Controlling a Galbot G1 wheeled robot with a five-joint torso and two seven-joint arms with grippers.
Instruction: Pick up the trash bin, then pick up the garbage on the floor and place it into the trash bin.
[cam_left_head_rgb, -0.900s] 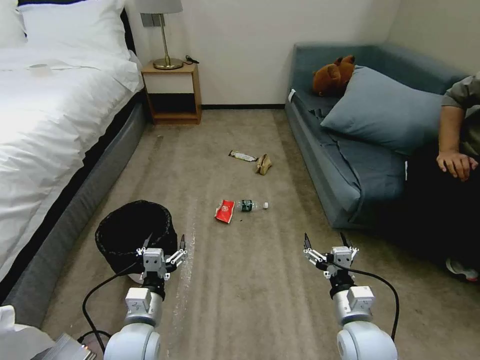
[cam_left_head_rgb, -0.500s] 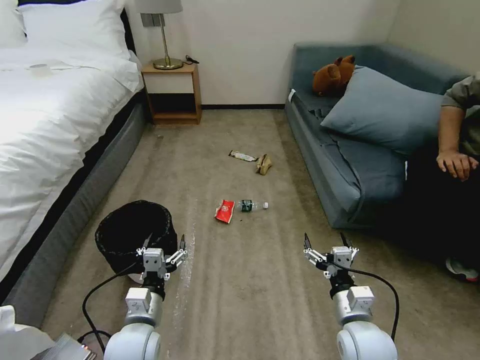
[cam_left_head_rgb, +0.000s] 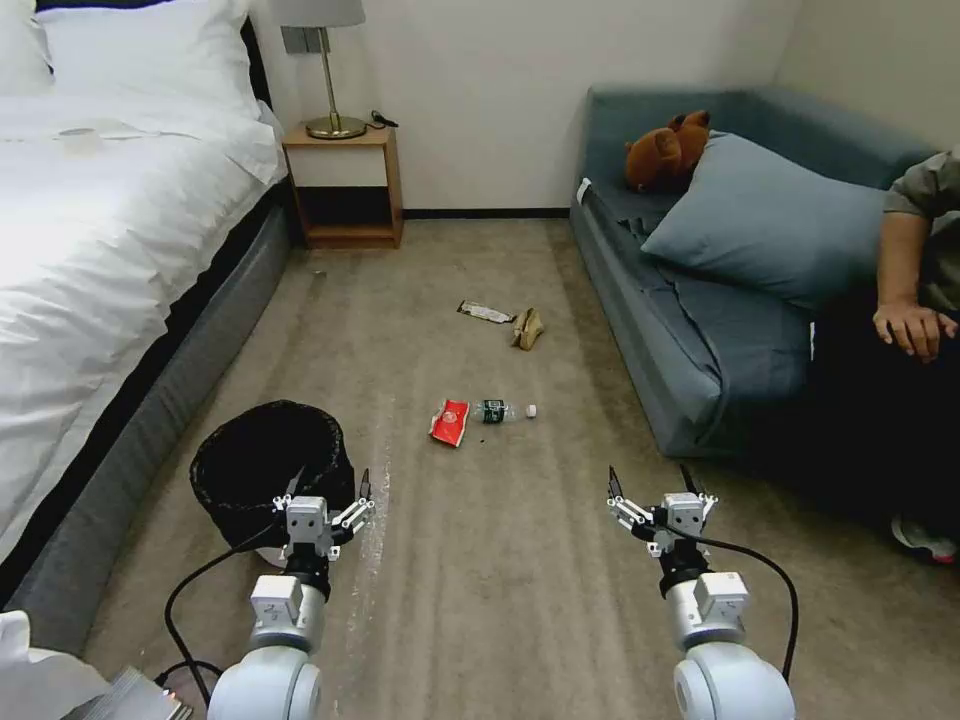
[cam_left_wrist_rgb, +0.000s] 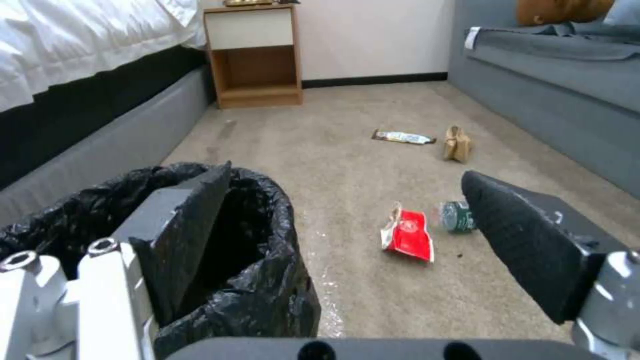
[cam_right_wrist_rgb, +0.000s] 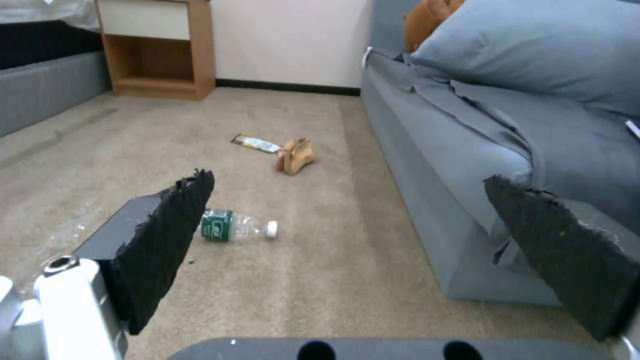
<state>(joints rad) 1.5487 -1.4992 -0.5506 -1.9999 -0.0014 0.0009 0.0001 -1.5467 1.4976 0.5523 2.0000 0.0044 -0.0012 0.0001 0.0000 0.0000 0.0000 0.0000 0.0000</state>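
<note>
Carpeted floor (cam_left_head_rgb: 480, 560), green-labelled bottle (cam_left_head_rgb: 503, 410), writing unreadable

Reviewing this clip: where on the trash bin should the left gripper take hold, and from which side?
Probably the near rim of the trash bin, from above: it stands upright with its mouth open, so one jaw can go inside and one outside. The left gripper, jaws open, hovers by that edge.

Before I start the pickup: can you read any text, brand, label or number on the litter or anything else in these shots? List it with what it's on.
No text can be read.
Red-and-white snack packet: printing too blurred to read.
Small bottle: green label with pale marks, too small to read.
Bar wrapper: print blurred, unreadable.
Crumpled tan paper: no print visible.
Trash bin: plain black bag, no markings.
</note>
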